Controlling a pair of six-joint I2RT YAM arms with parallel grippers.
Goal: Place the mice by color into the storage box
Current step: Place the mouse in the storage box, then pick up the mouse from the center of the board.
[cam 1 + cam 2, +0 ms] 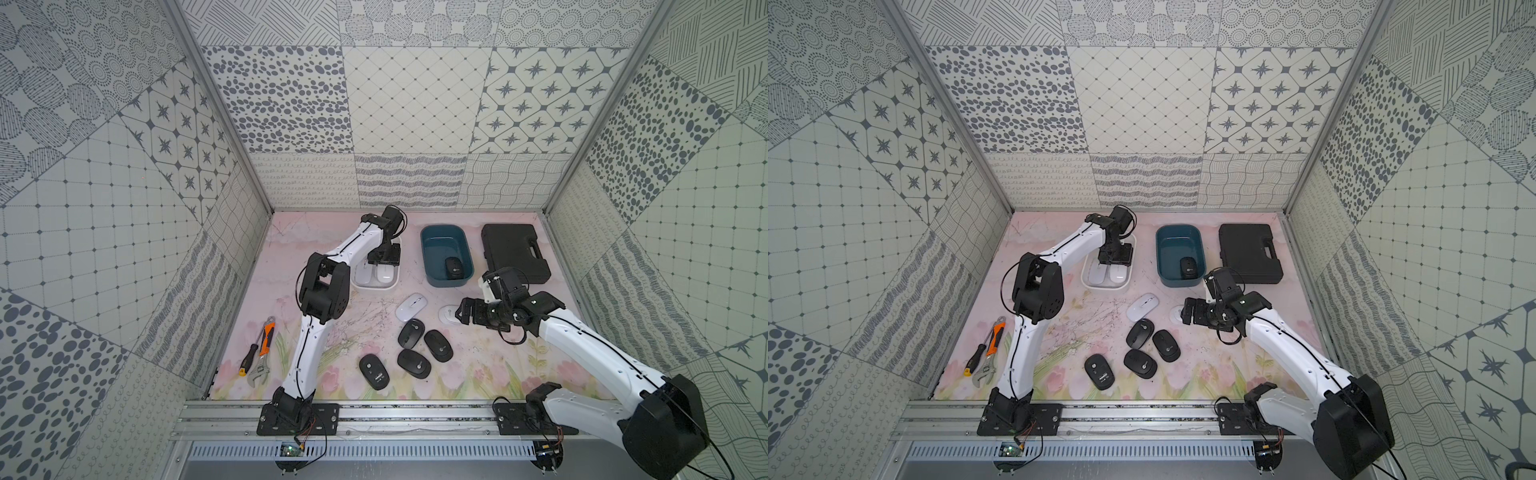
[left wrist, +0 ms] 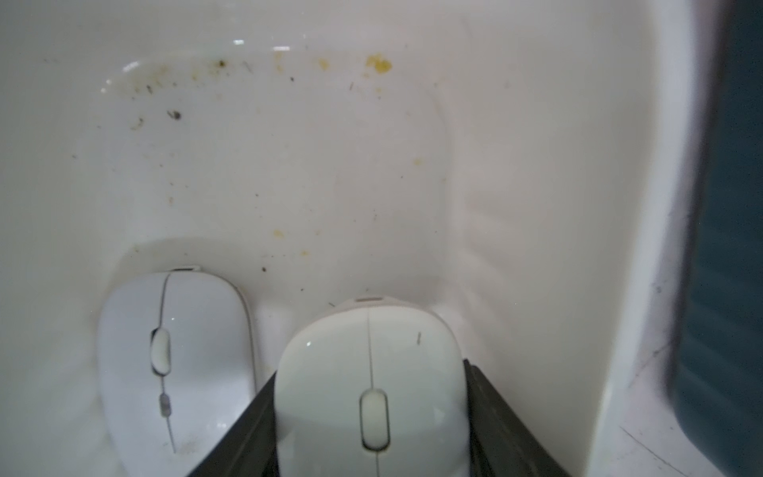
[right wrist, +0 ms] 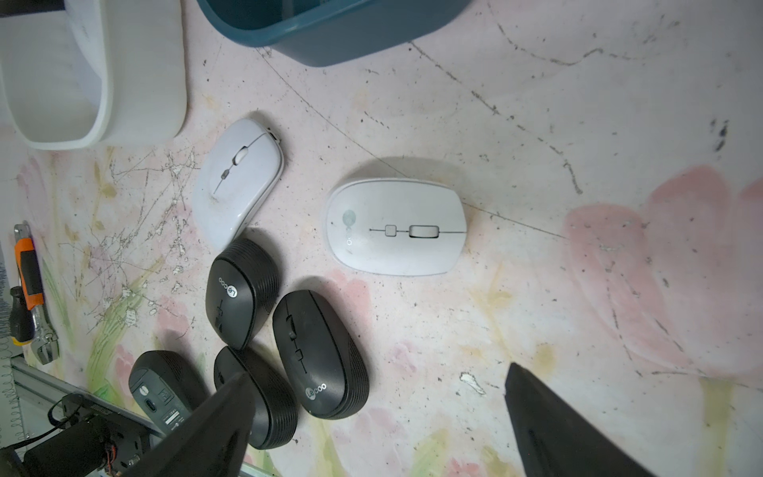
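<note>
Both top views are showing the left gripper [image 1: 383, 262] reaching down into the white tub [image 1: 395, 286] at the back of the worktop [image 1: 361, 326], but its body is hiding the grasp. The left wrist view is supplying it: the black fingers [image 2: 491, 417] are pressing against both flanks of a cream-white mouse [image 2: 371, 351], gripping it low inside the tub beside a paler white mouse [image 2: 177, 359] lying on the tub floor. Whether the gripped mouse is touching that floor cannot be told. The right gripper [image 3: 377, 373] is hovering above the worktop with its fingers [image 3: 214, 421] spread wide and holding nothing. In the top views it is covering part of a broad white mouse [image 3: 396, 227], which the right wrist view is showing whole, lying apart from a slim white mouse [image 3: 237, 183]. Just beside the slim one, three black mice [image 3: 322, 355] are lying top up, and a fourth black mouse [image 3: 165, 384] is lying underside up. The teal tub [image 1: 424, 249] is standing beside the white tub. Only the top views are looking into it, showing a single black mouse [image 1: 454, 268] at its near end, while the right wrist view is catching just its outer wall. The black case [image 1: 515, 249] is appearing in the top views alone.
</note>
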